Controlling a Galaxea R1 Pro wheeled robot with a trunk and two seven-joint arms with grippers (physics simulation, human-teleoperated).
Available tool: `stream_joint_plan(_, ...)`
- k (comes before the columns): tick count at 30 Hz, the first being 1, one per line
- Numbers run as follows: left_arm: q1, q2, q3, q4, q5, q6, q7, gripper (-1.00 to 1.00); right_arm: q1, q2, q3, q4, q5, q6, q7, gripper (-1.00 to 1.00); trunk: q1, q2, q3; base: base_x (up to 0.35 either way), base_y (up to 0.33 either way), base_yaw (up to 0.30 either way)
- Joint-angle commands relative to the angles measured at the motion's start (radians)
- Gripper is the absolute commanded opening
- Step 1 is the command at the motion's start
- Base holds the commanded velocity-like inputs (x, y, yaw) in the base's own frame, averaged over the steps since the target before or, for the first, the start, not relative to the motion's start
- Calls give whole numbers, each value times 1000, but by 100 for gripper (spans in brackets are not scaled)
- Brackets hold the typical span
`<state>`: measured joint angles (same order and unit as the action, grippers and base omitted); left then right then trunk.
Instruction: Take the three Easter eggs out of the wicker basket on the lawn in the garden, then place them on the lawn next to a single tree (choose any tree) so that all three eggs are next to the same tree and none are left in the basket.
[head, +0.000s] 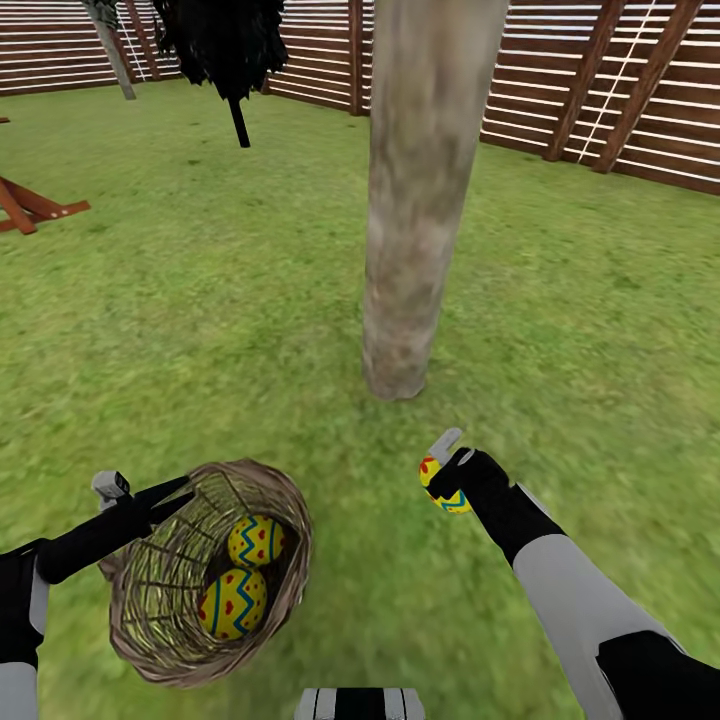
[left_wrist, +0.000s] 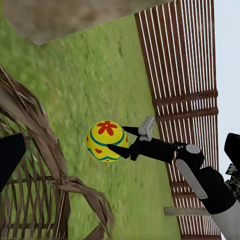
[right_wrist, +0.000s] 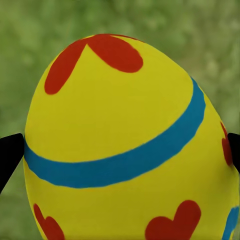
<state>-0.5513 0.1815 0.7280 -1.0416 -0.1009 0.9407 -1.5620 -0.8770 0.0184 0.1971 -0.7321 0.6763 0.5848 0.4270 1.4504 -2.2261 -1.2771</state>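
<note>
The wicker basket (head: 150, 610) stands at the lower left on the lawn (head: 200, 300). My left gripper (head: 176, 497) is open at its rim, and the woven rim (left_wrist: 35, 130) also appears in the left wrist view. Two Easter eggs (head: 256, 540) (head: 232, 603) lie inside it. The third egg (head: 430, 475) is clamped in my right gripper (head: 447, 470), just in front of the base of the pale tree trunk (head: 410, 200). This egg (right_wrist: 125, 145) sits between dark fingertips (right_wrist: 7, 155) in the right wrist view. The left wrist view also catches the egg (left_wrist: 106, 141).
A brown slatted fence (head: 600, 90) runs along the back and right. A dark conifer (head: 225, 40) and a second thin trunk (head: 112, 50) stand at the far left. Red-brown play-set legs (head: 30, 205) rest at the left edge. Open grass surrounds the trunk.
</note>
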Motion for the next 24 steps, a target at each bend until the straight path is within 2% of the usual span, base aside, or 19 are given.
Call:
stream_joint_plan(1,-1,-1,2,-1,-11,10,-9,100,0,0,1,-1,10,3,7,-100,4,-8,-4,0,0,0)
stream_joint_plan(24,-1,-1,2,-2,-11,10,-9,100,0,0,1,-1,9,3,6,-100,92,-169,-76,0,0,0)
